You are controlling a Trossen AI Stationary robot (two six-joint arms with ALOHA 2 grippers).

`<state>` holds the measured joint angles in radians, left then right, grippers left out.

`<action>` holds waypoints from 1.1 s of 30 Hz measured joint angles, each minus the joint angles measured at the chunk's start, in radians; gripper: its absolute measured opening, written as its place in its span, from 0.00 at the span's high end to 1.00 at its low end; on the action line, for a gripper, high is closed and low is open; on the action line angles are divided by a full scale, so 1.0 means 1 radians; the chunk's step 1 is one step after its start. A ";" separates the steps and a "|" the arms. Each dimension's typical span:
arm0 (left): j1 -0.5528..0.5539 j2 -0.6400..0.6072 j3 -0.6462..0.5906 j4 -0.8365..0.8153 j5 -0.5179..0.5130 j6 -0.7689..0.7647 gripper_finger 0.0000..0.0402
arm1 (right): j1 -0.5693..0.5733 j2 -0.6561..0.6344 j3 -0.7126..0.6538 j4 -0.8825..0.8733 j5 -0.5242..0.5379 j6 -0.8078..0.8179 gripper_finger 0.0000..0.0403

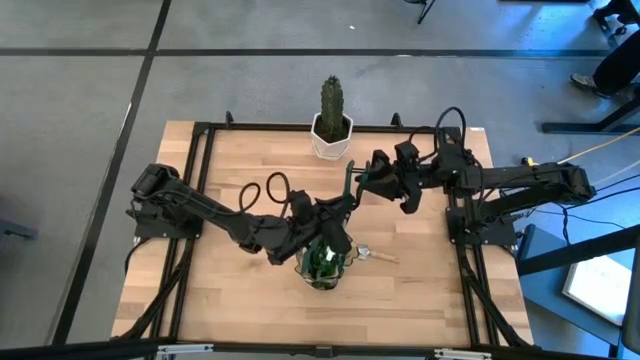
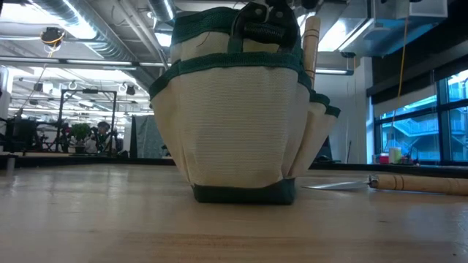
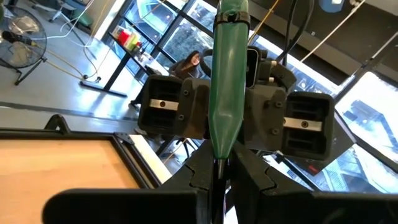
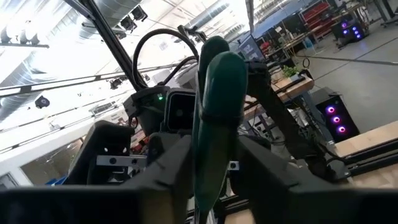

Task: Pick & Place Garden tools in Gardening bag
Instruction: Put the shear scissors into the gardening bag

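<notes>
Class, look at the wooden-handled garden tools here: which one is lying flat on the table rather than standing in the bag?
The wooden-handled tool beside the gardening bag, its metal end toward the bag. The other wooden handle stands upright in the bag.

No text, label, brand, number or sign can be read in any view

A cactus (image 1: 331, 98) stands upright in a white pot (image 1: 331, 137) at the twelve o'clock edge of the wooden desk (image 1: 240, 170). Grey floor (image 1: 70, 110) surrounds the desk.
</notes>
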<state>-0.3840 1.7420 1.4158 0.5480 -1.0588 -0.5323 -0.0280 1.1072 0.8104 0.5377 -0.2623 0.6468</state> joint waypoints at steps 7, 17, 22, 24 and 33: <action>0.000 0.000 0.000 -0.018 0.010 -0.001 0.94 | 0.000 0.000 0.000 -0.004 -0.035 0.007 0.84; -0.032 0.000 0.000 -0.079 0.106 -0.019 0.76 | -0.057 0.000 0.000 -0.042 -0.211 0.079 0.84; -0.061 0.000 0.000 -0.139 0.114 -0.061 0.73 | -0.084 -0.003 0.000 -0.040 -0.285 0.082 0.84; -0.071 0.000 0.000 -0.150 0.113 -0.075 0.73 | -0.095 -0.003 0.000 -0.038 -0.330 0.082 0.84; -0.186 -0.007 0.082 -0.156 -0.337 0.181 0.75 | -0.122 -0.003 0.000 -0.047 -0.550 0.071 0.84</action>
<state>-0.5699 1.7351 1.4983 0.3920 -1.3962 -0.3516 -0.1505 1.1046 0.8101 0.4909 -0.8124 0.7181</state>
